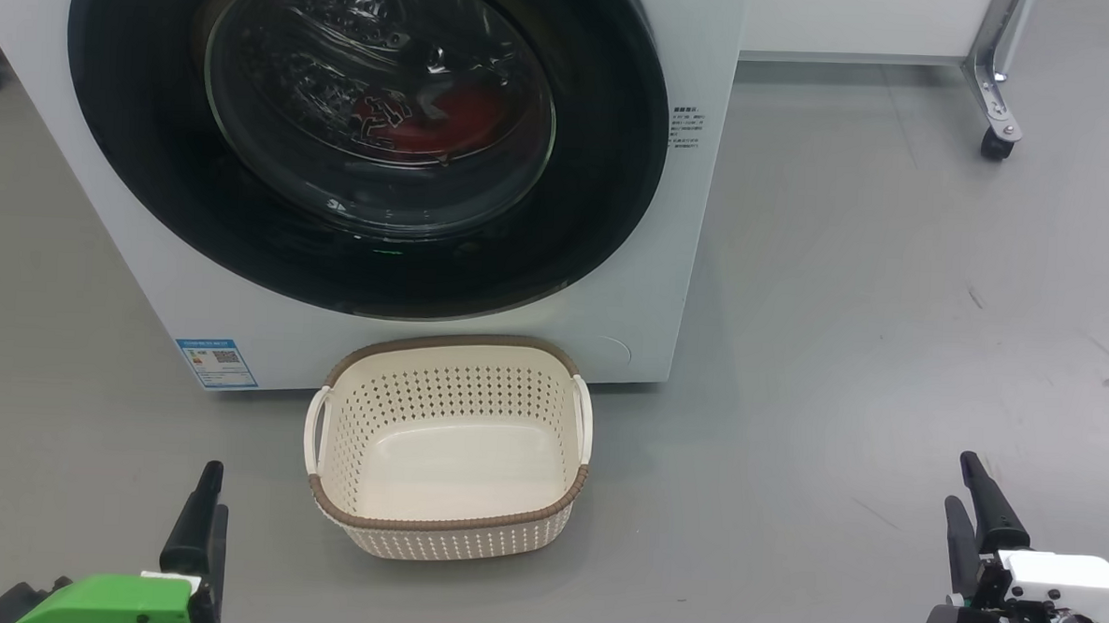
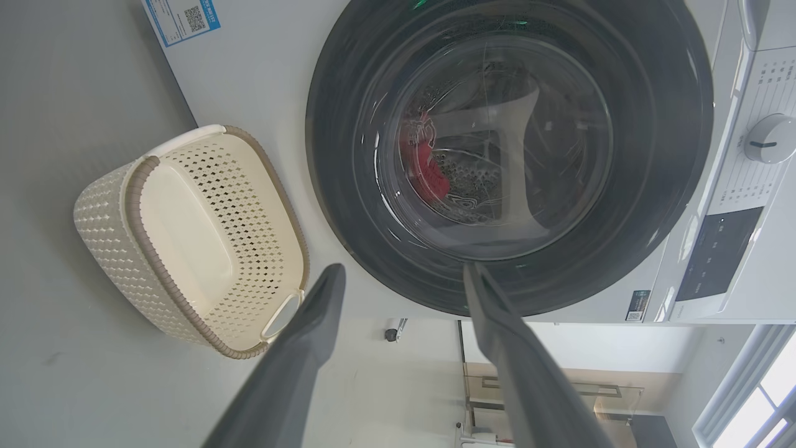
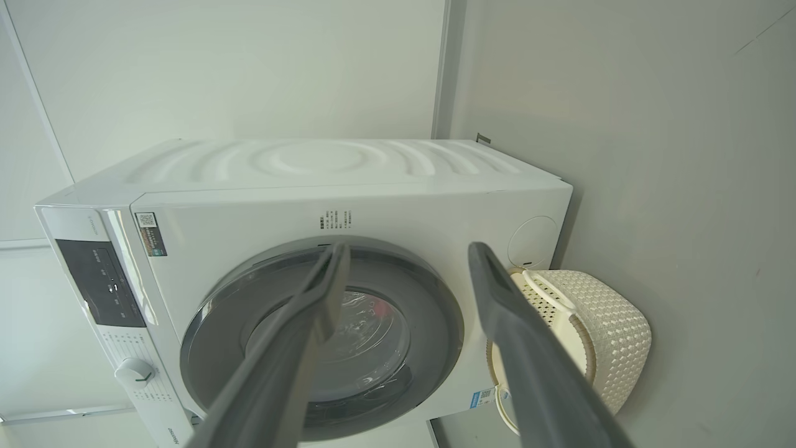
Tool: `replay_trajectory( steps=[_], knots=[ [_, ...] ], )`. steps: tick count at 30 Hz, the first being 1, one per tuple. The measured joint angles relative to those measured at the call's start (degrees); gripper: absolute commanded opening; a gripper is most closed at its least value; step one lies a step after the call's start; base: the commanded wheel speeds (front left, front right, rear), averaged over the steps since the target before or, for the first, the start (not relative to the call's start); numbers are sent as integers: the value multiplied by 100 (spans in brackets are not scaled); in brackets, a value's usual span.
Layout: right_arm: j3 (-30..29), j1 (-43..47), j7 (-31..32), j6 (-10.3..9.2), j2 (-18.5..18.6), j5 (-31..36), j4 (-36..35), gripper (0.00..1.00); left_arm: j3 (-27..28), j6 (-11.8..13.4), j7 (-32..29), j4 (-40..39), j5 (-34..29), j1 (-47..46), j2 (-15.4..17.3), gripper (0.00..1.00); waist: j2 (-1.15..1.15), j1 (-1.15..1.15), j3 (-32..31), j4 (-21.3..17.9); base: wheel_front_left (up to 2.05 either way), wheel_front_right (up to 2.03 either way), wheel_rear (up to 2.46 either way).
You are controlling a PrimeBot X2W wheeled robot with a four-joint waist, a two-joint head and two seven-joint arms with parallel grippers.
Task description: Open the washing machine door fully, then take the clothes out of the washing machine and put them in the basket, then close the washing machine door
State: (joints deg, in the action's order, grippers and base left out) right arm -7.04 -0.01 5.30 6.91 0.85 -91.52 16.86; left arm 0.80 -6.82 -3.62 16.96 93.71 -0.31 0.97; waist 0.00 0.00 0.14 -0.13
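The white front-loading washing machine (image 1: 699,215) stands on the grey floor (image 1: 891,317). Its round washing machine door (image 1: 131,143), with a glossy black rim, lies shut against the front. The cream perforated basket (image 1: 442,524) sits on the floor just in front of the machine's base, below the door. The left gripper (image 2: 404,269) and the right gripper (image 3: 408,247) hang low on either side, well apart from the basket, fingers spread wide, holding and touching nothing. The red clothes (image 1: 451,115) lie inside the drum, behind the glass.
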Motion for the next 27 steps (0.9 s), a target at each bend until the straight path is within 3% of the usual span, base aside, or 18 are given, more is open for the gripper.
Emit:
replay_trajectory(
  steps=[16,27],
  knots=[
    [148,21,-220,1,179,593,-235,100,-391,-1,328,-176,-386,-26,35,100,0,0,-13,5,0,0,0],
    [348,55,-498,1,399,1367,-392,100,-645,54,589,-268,-1370,-97,246,100,0,0,-29,17,0,0,0]
  ],
)
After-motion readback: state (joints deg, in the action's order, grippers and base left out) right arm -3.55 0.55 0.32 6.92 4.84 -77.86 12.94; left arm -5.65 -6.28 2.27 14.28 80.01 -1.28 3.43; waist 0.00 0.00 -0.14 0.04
